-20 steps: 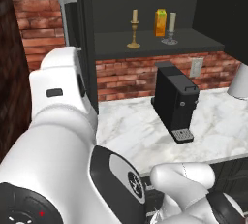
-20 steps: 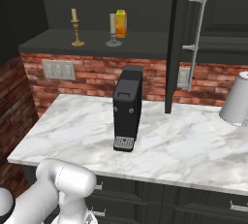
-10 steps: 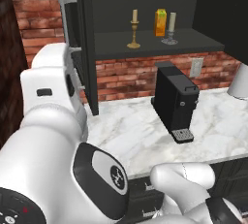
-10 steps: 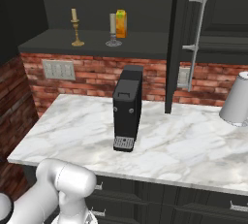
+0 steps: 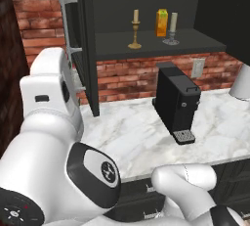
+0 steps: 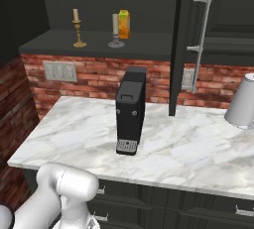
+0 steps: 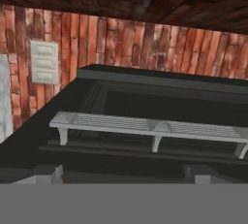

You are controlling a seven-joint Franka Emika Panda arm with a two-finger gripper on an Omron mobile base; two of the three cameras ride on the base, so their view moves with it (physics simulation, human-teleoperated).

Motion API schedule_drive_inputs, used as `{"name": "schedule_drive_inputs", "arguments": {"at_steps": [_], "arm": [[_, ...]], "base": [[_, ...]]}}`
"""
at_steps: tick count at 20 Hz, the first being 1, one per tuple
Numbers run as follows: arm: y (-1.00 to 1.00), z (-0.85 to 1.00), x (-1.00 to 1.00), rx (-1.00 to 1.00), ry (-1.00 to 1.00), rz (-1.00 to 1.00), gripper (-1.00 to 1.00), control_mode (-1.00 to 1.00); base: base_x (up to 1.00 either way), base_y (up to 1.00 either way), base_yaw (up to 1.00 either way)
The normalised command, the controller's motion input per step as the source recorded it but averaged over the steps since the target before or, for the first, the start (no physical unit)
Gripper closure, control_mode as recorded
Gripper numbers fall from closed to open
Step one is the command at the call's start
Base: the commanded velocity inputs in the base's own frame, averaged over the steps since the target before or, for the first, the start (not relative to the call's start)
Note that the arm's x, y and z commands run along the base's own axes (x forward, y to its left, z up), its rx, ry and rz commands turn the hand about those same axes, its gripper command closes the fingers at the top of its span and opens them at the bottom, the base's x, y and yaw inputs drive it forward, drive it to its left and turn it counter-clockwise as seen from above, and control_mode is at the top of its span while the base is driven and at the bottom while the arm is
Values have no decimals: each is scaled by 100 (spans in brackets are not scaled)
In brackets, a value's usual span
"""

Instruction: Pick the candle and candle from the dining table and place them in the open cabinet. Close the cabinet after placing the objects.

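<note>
On the dark inner shelf (image 5: pixel 195 41) of the black cabinet (image 6: pixel 218 10), both candles stand upright: the brass-gold candle (image 5: pixel 135 30) to the left in the left base view, the grey-silver candle (image 5: pixel 172 28) to the right, with an amber-orange carton (image 5: pixel 161 22) just behind and between them, near the silver one. From the right base view the same three items read brass candle, silver candle, carton from left to right, none touching. Both cabinet doors stand open; the left door (image 5: pixel 80 39) and the right door each carry a long vertical silver bar handle (image 6: pixel 201 34). Below, on the marble worktop (image 6: pixel 188 148) against the red brick wall (image 5: pixel 127 76), a black coffee machine (image 6: pixel 130 110) stands upright, and a white rounded vessel (image 6: pixel 243 101) sits well apart at the right edge. The hand view faces a door's bar handle close up, seen sideways, with brick behind. Jaws released, spread wide, grasping nothing; only the two grey fingertips (image 7: pixel 46 173) are seen
</note>
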Motion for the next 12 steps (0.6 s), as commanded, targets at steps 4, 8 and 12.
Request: {"name": "schedule_drive_inputs", "arguments": {"at_steps": [4, 8, 12], "arm": [[0, -1, 26, 0, -3, 0, -100, -100], [0, 0, 27, 0, -2, 0, -100, -100], [4, -4, 25, 0, -2, 0, -100, -100]], "base": [[0, 0, 0], [0, 0, 0], [0, 0, 0]]}}
